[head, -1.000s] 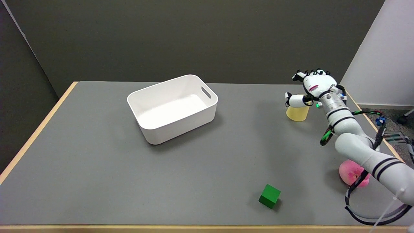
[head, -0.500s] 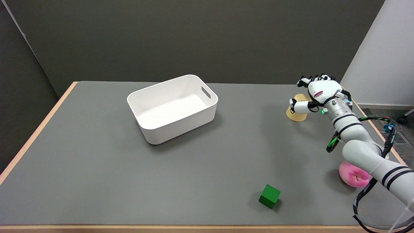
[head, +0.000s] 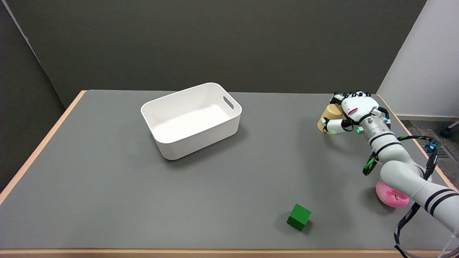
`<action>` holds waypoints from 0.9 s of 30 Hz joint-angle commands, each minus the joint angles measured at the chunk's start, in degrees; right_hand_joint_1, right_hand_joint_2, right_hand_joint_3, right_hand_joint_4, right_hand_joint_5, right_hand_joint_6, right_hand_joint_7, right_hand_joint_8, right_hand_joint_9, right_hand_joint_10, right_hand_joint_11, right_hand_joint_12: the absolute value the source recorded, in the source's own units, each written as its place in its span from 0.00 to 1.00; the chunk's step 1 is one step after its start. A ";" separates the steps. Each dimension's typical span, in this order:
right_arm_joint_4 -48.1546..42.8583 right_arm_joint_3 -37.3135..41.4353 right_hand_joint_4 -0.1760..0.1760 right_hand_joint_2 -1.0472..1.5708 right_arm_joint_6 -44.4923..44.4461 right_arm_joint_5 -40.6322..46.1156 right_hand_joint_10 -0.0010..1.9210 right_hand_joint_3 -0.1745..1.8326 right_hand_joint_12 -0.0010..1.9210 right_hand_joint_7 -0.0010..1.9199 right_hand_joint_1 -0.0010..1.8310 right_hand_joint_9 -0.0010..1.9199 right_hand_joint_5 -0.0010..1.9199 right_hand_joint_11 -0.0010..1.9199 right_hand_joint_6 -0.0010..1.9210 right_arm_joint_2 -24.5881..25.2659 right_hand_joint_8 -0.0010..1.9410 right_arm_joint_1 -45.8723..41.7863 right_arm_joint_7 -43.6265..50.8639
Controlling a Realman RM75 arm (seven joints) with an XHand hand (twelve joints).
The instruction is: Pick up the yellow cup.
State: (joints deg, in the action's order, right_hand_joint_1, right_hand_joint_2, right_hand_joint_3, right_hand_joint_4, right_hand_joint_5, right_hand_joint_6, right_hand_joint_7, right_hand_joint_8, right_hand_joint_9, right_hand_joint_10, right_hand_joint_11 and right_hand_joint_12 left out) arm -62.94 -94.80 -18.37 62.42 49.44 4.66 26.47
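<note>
At the right of the frame, the right hand (head: 353, 111) is open beside the yellow cup (head: 329, 115), thumb low in front, fingers curled behind. The cup sits on the table (head: 107, 179); the coming grip looks meant for lifting.

A single head view looks from above the near edge of the grey-topped, wood-edged table (head: 107, 200), facing down and across it toward the dark grey back wall (head: 215, 43). It stands far enough back to take in almost the whole tabletop, near rim to far edge, with a pale wall panel (head: 426, 61) at upper right. The white right arm (head: 405, 172) enters from the lower right corner
</note>
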 commanded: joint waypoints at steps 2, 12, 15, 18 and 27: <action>2.27 -2.41 0.71 0.68 -0.65 0.32 0.46 0.52 0.70 0.25 0.20 0.21 0.17 0.14 0.32 0.29 0.26 0.27 -0.40; 3.86 -6.38 0.51 0.75 -1.36 -0.40 0.59 0.43 0.81 0.40 0.49 0.33 0.25 0.22 0.64 -0.19 0.57 3.53 -0.01; 4.18 -7.38 0.00 0.85 -1.45 -0.47 0.64 0.20 0.83 0.45 0.65 0.35 0.27 0.23 0.80 -0.26 0.71 4.24 0.00; 4.19 -7.84 0.00 0.85 -1.45 -1.34 0.67 0.20 0.88 0.44 0.65 0.37 0.26 0.23 0.79 -0.35 0.75 4.82 0.08; 3.10 -8.24 0.00 0.82 -1.45 -4.07 0.71 0.26 1.00 0.38 0.65 0.41 0.35 0.20 0.77 -0.43 0.77 6.48 -0.32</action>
State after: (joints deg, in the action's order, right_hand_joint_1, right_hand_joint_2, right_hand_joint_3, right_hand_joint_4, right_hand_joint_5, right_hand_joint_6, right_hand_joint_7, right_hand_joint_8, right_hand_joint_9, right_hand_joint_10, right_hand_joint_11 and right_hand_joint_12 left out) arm -59.60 -100.67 -19.56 61.24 49.29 8.08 26.34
